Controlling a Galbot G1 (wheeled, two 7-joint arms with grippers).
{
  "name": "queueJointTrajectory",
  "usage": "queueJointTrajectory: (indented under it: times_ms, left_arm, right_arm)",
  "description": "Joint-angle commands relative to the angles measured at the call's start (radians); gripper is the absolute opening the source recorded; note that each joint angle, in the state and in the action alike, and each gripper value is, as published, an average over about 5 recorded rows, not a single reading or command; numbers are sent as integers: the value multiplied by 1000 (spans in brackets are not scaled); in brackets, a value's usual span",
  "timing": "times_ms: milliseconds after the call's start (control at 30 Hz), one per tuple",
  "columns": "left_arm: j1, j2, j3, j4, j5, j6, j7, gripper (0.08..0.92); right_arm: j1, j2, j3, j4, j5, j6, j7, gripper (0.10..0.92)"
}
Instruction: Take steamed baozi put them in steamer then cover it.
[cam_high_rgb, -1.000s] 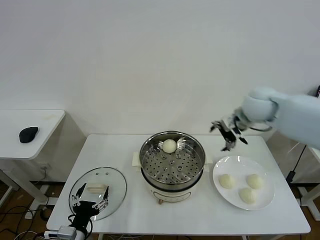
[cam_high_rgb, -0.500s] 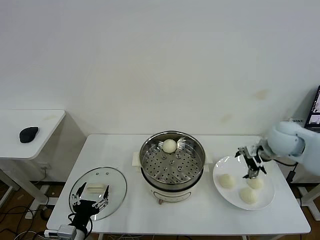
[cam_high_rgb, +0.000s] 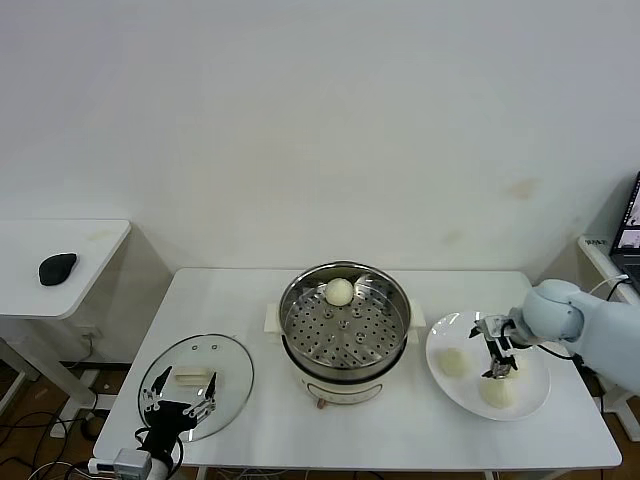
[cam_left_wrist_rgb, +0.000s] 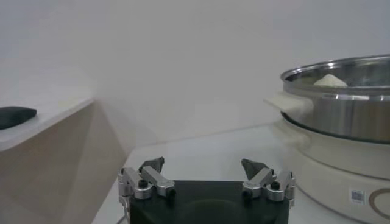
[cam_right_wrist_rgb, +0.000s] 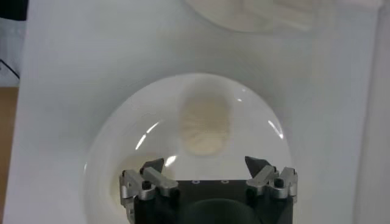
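The steamer (cam_high_rgb: 345, 325) stands mid-table with one baozi (cam_high_rgb: 339, 291) on its perforated tray at the far side. Two baozi (cam_high_rgb: 454, 362) (cam_high_rgb: 497, 391) show on the white plate (cam_high_rgb: 532, 388); a third is mostly hidden under my right gripper (cam_high_rgb: 497, 352). That gripper is open, low over the plate. In the right wrist view its fingertips (cam_right_wrist_rgb: 204, 164) are spread, with a baozi (cam_right_wrist_rgb: 205, 125) just beyond them on the plate (cam_right_wrist_rgb: 122, 134). The glass cover (cam_high_rgb: 196, 372) lies flat at front left. My left gripper (cam_high_rgb: 180, 408) is parked open at its near edge, empty (cam_left_wrist_rgb: 203, 164).
A side table with a black mouse (cam_high_rgb: 57, 267) stands at the left. In the left wrist view the steamer (cam_left_wrist_rgb: 341, 115) rises to one side. The plate sits close to the steamer's right handle and near the table's right edge.
My right arm swung from above the steamer's right side out over the plate and came down low over the baozi. The left arm has not moved.
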Motion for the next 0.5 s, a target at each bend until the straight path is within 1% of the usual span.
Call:
queueJointTrajectory:
  times_ms: [33, 200, 400, 500]
  left_arm:
    - [-5, 0, 3, 7, 4, 3, 2, 823]
    - [-8, 0, 4, 16, 8, 2, 2, 823]
    - [-10, -3, 6, 17, 9, 3, 3, 823]
    - [-11, -6, 8, 18, 10, 4, 4, 823]
  right_arm:
    - [-114, 94, 96, -100, -21, 10, 17, 823]
    - [-124, 132, 113, -121, -14, 8, 24, 823]
    - [-128, 138, 118, -122, -22, -12, 6, 820]
    - [-127, 127, 114, -118, -33, -18, -6, 791]
